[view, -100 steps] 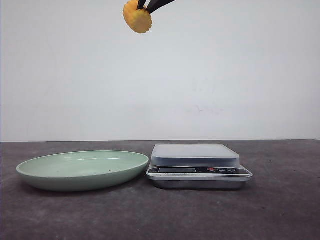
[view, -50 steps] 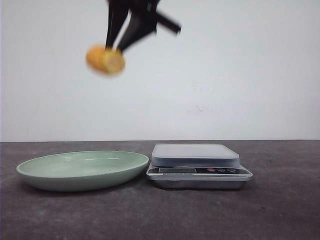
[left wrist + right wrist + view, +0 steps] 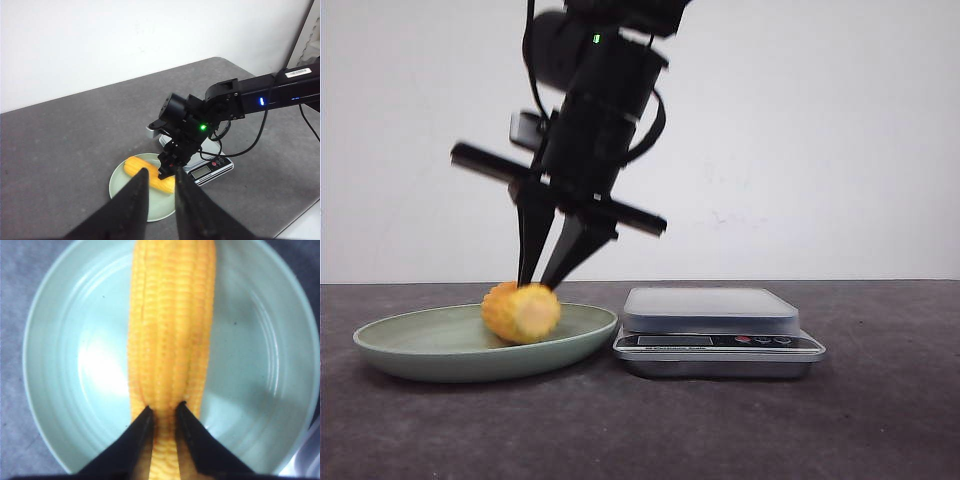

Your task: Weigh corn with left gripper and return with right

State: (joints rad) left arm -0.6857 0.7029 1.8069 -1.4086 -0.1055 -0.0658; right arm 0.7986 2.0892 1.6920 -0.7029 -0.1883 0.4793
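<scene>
Down at lower left of the front view, the corn (image 3: pixel 521 312) had been lowered from high up 1 s earlier into the green plate (image 3: pixel 410 345). Right gripper (image 3: pixel 163 412) jaws were clamped on it, so the return looked nearly done; left gripper (image 3: pixel 159 186) jaws sat slightly apart, empty.

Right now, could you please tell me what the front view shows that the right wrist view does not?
Only the front view shows the scale with its platform and display, and the green light on the arm. Only the right wrist view shows the kernel rows along the corn. Both show the right gripper holding the corn at the green plate.
</scene>
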